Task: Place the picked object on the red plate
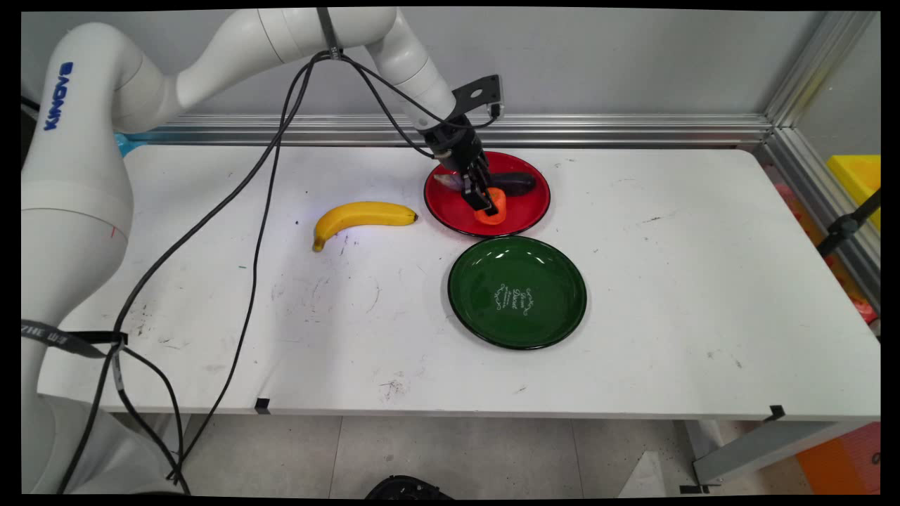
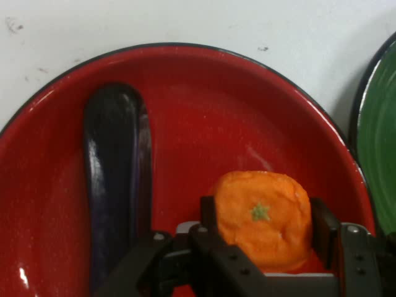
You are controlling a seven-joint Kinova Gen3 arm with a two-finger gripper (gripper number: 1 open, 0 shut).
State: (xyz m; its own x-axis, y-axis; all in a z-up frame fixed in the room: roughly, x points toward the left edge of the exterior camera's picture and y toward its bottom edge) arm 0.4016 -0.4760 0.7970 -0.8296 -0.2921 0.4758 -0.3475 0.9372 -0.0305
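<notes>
My gripper (image 1: 484,202) is down on the red plate (image 1: 529,208), its two fingers pressed against opposite sides of an orange (image 1: 498,209). In the hand view the orange (image 2: 263,207) sits between the fingertips (image 2: 208,213), stem mark facing the camera, resting on the red plate (image 2: 247,105). A dark purple eggplant (image 1: 519,184) lies on the same plate just behind the orange. That eggplant (image 2: 114,179) runs along the left of the hand view, apart from the fingers.
A green plate (image 1: 492,270) with white lettering stands just in front of the red one; its rim (image 2: 378,124) shows at the hand view's right edge. A yellow banana (image 1: 362,214) lies on the white table to the left. Black cables hang from the arm.
</notes>
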